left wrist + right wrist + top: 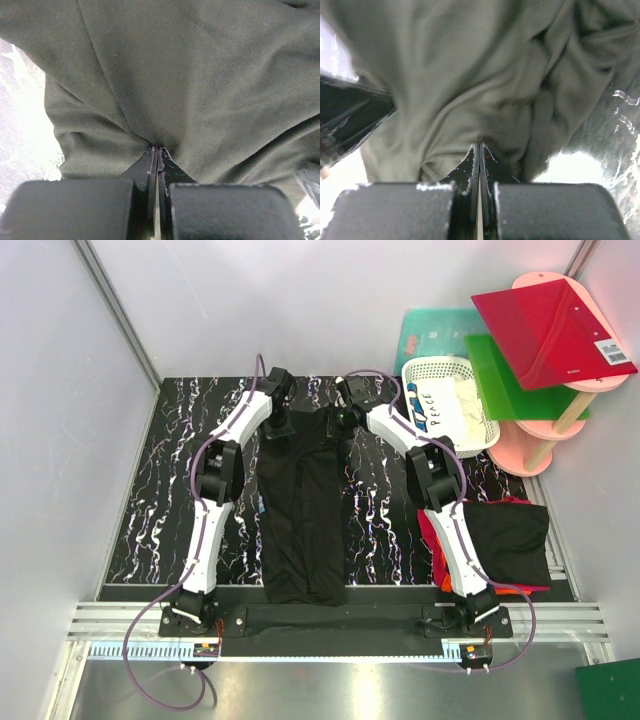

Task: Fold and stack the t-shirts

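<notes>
Marbled black table (170, 500), white walls around. Tee (303, 510), black, lies lengthwise between the arms as a long narrow strip. Left gripper (157, 150) and right gripper (479, 147) are each pressed together on cloth at its far end. Judged light and limp, so it will sag and wrinkle; best held at both corners together. Other tees (510, 535) are piled at right.

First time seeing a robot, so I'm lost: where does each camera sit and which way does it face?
Top external: above and behind the arms, looking down on the table; both whole arms show.
Left wrist: on the left arm, facing along the shut left tool into the black t-shirt.
Right wrist: likewise on the right arm, its shut right tool gripping the same shirt.
Shared: that black t-shirt.
</notes>
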### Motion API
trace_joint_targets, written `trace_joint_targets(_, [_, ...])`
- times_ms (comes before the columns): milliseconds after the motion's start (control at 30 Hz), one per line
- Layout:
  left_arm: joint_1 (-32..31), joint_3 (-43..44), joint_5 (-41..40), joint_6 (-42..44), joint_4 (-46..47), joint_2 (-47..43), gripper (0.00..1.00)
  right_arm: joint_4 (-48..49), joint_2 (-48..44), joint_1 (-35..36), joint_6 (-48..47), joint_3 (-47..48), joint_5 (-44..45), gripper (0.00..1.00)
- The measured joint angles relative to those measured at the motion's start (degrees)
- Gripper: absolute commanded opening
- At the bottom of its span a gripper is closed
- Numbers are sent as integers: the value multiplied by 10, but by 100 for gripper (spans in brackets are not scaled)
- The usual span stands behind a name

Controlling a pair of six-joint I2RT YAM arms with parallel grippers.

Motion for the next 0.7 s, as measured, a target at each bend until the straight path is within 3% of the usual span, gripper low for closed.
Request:
trace_joint_targets(233, [14, 38, 31, -9, -16, 22, 0, -90, 107, -30, 27, 159, -30, 0])
trace_joint_targets(467, [38, 56, 91, -52, 25, 37, 0, -102, 136, -70, 50, 219, -27, 0])
trace_joint_targets(700, [68, 77, 177, -105, 128, 73, 0, -65, 172, -96, 61, 258, -33, 0])
